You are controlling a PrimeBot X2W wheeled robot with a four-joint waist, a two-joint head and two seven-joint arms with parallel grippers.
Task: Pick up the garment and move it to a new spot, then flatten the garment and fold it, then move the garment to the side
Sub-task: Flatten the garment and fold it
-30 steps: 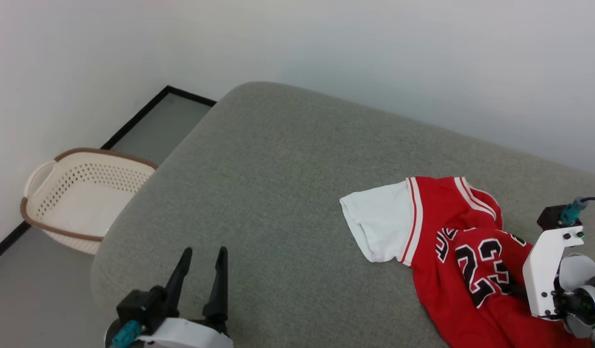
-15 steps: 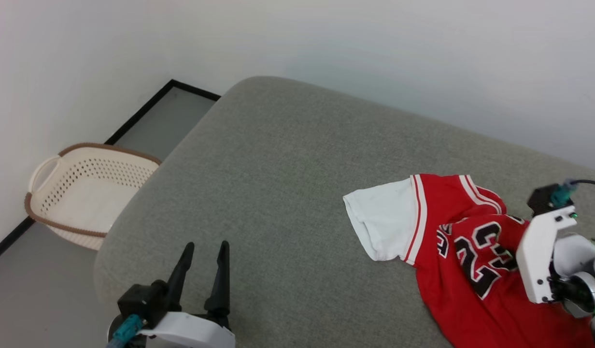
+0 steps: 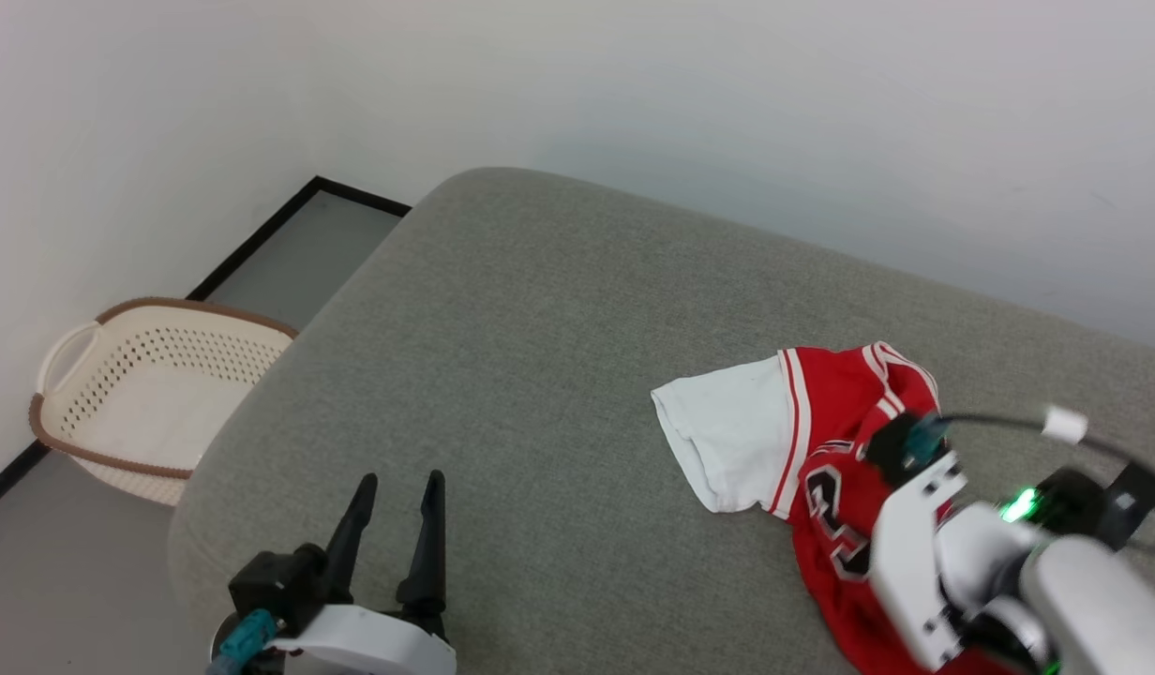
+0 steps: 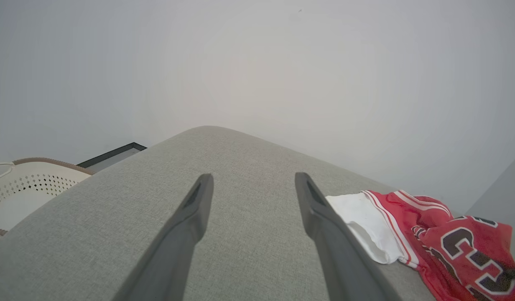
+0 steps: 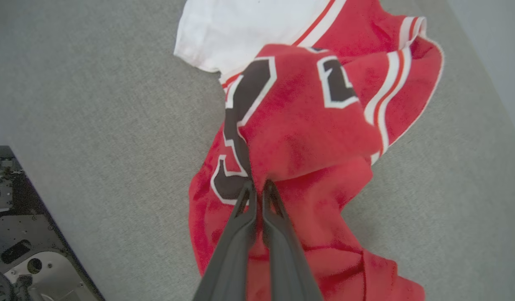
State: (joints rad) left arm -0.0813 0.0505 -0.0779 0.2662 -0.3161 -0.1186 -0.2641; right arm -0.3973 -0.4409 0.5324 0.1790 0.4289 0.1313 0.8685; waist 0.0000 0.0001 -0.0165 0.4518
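Note:
The garment (image 3: 821,441), a red jersey with a white sleeve (image 3: 727,441) and black white-outlined numbers, lies bunched on the right of the grey cushion (image 3: 540,319). In the right wrist view my right gripper (image 5: 257,187) is shut on a raised fold of the red garment (image 5: 307,125), next to the numbers. In the head view my right wrist (image 3: 915,553) hangs over the garment and hides its lower part. My left gripper (image 3: 399,483) stands open over bare cushion near the front left, well apart from the garment (image 4: 449,238), with nothing between its fingers (image 4: 199,209).
A cream perforated laundry basket (image 3: 146,394) with a brown rim sits on the floor left of the cushion. A pale wall runs behind the cushion. The cushion's rounded edge drops off at the left and front. Part of my base (image 5: 23,251) shows beside the cushion.
My right gripper has shut on the garment and moved left across it, bunching the red fabric toward the white sleeve. The left gripper stays put. The camera has shifted slightly.

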